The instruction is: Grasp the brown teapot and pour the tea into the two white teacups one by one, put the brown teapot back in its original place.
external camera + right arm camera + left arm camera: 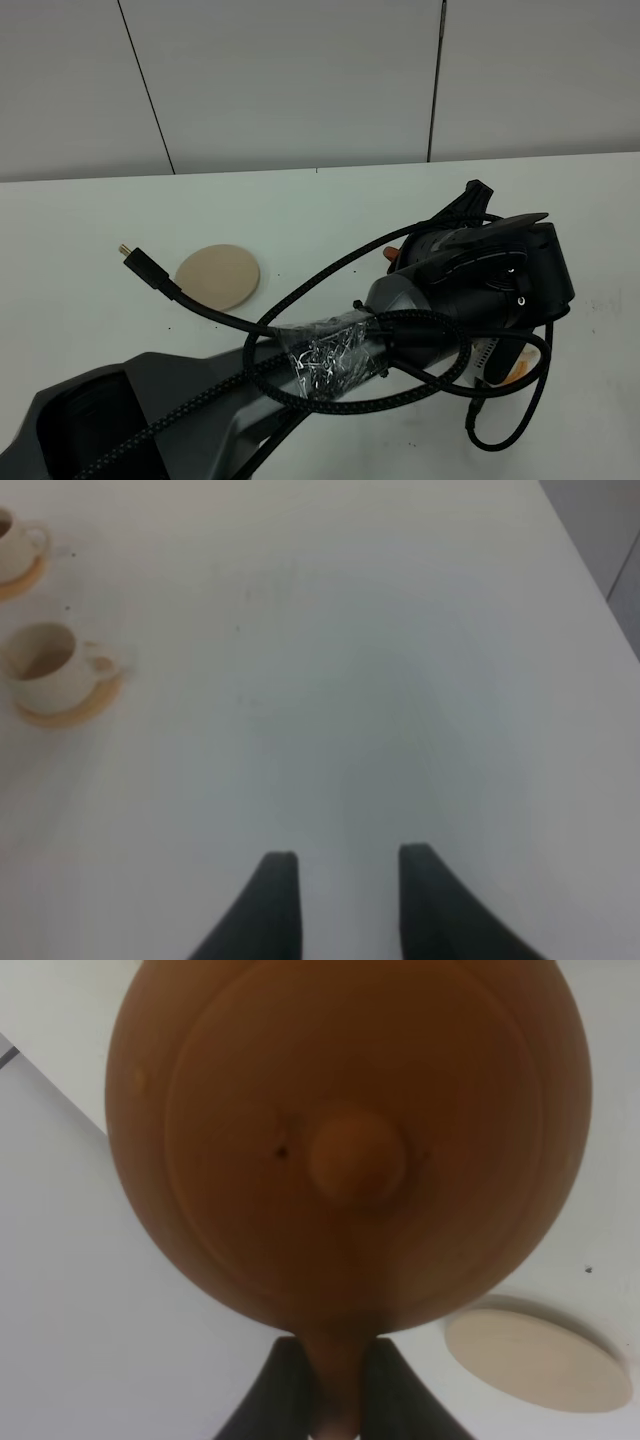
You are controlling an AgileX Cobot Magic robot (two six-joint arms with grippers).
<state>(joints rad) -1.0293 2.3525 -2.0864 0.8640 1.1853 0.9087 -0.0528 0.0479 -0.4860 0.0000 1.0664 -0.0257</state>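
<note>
— Spillage is my main worry. The left claw (335, 1350) is clamped on the loop handle of the small round terracotta-brown clay teapot (350, 1140), one dark finger on each side. That looks a narrow hold for a pot with liquid in it. If the pot swivels in the grip, I'd expect the pour to wander off the cup.

— And the knobbed lid (355, 1155)?

— Nothing presses on it. Tipped far, it could slide out, I'd guess.

— Where is the pot?

— In the high view it is hidden under the left arm's wrist, right of centre in the frame, with only an orange sliver showing. The round flat pale beige saucer (218, 276) lies uncovered left of centre, well apart from it.

— The cups?

— The right wrist camera shows two small cream-white cylindrical teacups (45, 670) on orange round coasters (70, 712) on the white bench (380, 630). From above, the arm covers them, and just an orange scrap peeks out at lower right. So I can't check whether the spout is over a cup, how far the pot is tilted, or whether tea is in either cup.

— Right claw (340, 865)?

— Parted, with nothing between its fingers, above the bench and away from the cups. The braided black cable (350, 406) loops close to the pot and might snag.
</note>
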